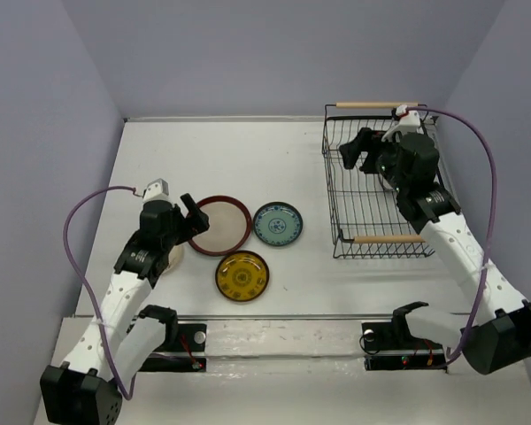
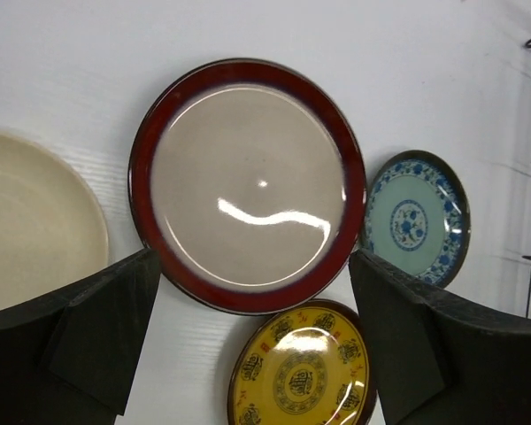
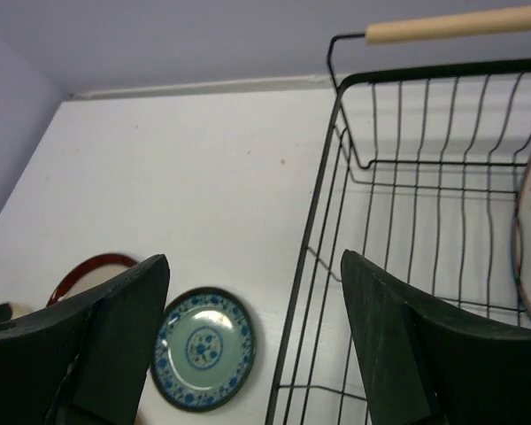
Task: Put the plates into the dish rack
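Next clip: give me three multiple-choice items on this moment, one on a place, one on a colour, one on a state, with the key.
1. Where is the right gripper? A above the dish rack; B resting on a plate; C tucked back at its own base.
2. What colour is the rim of the largest plate lying outside the rack? A teal; B dark red; C yellow.
3. How is the left gripper? A shut on a plate; B shut on a handle; C open, empty.
Key: 1 A, the top view shows the rack under it; 2 B, a dark red band rings its cream middle; 3 C, its jaws stand apart with nothing between them.
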You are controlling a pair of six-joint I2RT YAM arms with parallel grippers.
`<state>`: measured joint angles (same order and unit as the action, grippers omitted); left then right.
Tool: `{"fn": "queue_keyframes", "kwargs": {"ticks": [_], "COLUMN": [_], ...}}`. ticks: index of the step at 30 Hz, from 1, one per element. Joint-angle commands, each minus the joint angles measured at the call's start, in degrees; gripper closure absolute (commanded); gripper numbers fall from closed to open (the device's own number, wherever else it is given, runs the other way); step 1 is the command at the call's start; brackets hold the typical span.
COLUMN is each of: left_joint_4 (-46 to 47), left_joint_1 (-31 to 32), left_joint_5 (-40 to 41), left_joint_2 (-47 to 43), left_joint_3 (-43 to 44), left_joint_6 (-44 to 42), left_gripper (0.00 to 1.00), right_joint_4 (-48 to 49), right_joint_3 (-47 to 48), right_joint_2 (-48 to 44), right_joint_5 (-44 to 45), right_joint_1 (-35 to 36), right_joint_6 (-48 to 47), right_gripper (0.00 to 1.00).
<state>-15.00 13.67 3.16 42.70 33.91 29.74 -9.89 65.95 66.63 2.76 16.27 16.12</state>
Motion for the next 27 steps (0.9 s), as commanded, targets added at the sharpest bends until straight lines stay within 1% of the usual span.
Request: {"fn": "queue_keyframes", "kwargs": {"ticks": [1, 2, 3, 4, 5, 8, 11, 14, 15, 19, 22, 23, 25, 27], "left_joint_4": [-2.6, -1.8, -0.9, 0.9, 1.8, 3.1, 4.7, 6.3, 6.7, 8.8, 11.8, 13.5, 14.6, 17.6], "left_joint_1": [-4.3, -6.0, -7.6, -10.0, -10.7, -10.9, -10.9, -10.8, -10.8, -10.1, -9.8, -9.7, -9.7, -9.2], "left_joint_5": [-1.3, -3.8, -9.7, -11.5, -13.0, -11.3, -10.1, -9.3, -9.3, -8.3, -7.8, -7.7, -7.3, -6.9], "left_joint_2": [3.9, 4.1, 4.3, 4.3, 4.4, 5.3, 6.5, 9.0, 9.0, 12.3, 14.2, 14.6, 15.6, 16.1], "left_joint_3": [1.3, 0.2, -0.7, -2.3, -3.1, -5.0, -6.4, -7.5, -7.9, -8.9, -10.8, -11.8, -12.6, -13.4], "left_joint_6": [3.8, 4.6, 5.4, 7.1, 7.7, 9.5, 10.3, 11.4, 11.4, 12.1, 13.7, 13.9, 14.8, 16.2], "left_gripper": [0.01, 0.01, 0.01, 0.01, 0.01, 0.01, 0.04, 0.13, 0.14, 0.15, 0.17, 0.21, 0.24, 0.3], "right_joint_4": [5.2, 5.6, 6.4, 6.7, 6.8, 6.8, 6.7, 7.5, 7.5, 7.9, 8.0, 8.1, 8.1, 8.5], "right_joint_3": [-6.3, -7.2, -9.0, -9.7, -10.2, -11.5, -12.3, -12.7, -12.6, -13.0, -13.2, -13.2, -13.3, -13.5], "right_joint_2": [-3.5, -4.2, -4.9, -5.7, -5.9, -6.3, -7.1, -7.8, -7.7, -7.3, -7.2, -7.2, -7.0, -7.0], "right_joint_5": [-7.4, -7.7, -7.9, -9.1, -9.7, -12.5, -14.1, -15.6, -15.9, -17.4, -18.1, -18.1, -18.5, -18.8], "right_joint_1": [1.5, 1.5, 1.5, 1.5, 1.5, 1.5, 2.0, 2.0, 2.0, 3.1, 3.2, 3.8, 3.8, 4.3], "right_joint_6": [4.4, 5.1, 5.5, 5.6, 5.9, 6.1, 6.6, 7.4, 7.5, 8.1, 8.3, 8.3, 8.3, 8.5], "right_gripper": [0.16, 0.16, 0.17, 0.17, 0.16, 0.17, 0.17, 0.17, 0.17, 0.17, 0.17, 0.17, 0.17, 0.17]}}
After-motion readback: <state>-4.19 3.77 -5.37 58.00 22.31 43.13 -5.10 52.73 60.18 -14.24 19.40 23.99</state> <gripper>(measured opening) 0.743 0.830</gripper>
